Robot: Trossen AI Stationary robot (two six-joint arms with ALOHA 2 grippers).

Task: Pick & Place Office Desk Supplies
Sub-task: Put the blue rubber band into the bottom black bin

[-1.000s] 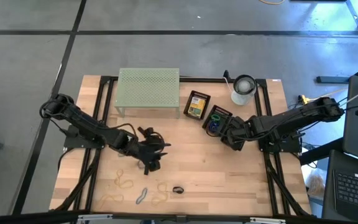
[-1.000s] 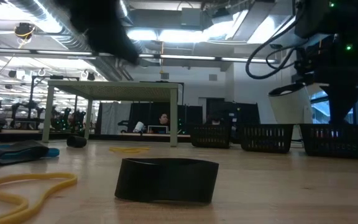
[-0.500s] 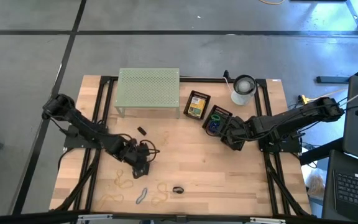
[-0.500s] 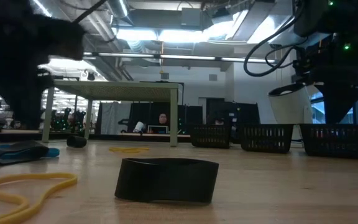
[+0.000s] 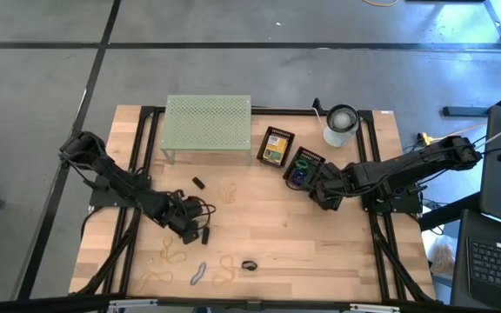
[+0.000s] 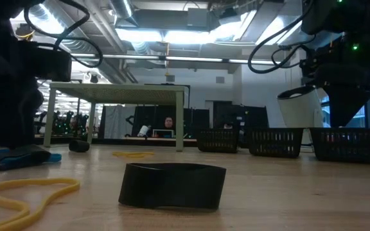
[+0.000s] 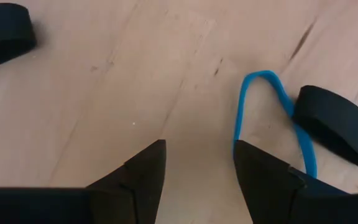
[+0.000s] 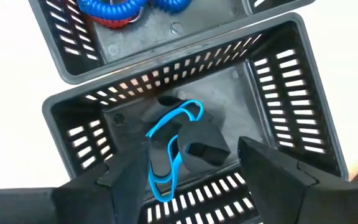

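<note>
Our left gripper (image 7: 197,165) has its two dark fingers (image 7: 143,171) spread apart, with bare wood between them and nothing held. Just past one finger lies a blue rubber band (image 7: 272,118), and one side of it touches a wide black band (image 7: 340,124). The band is long and thin; in the left wrist view its long way runs away from the fingers, with the rounded end pointing far from us. Half a second ago this gripper was a bit farther toward the middle of the table; now it has pulled back toward the loose bands near the front edge and dropped low. We think this means we are lining up to pick the blue band next. Another wide black band (image 5: 198,183) sits alone near the pale green rack (image 5: 208,122), and tan rubber bands (image 5: 173,253) lie by the front edge. Our right gripper (image 8: 185,171) has not moved. Its fingers are spread too, and it hangs over a black basket (image 8: 303,118) that already holds a blue band (image 8: 169,140) and a wide dark band (image 8: 201,146).
</note>
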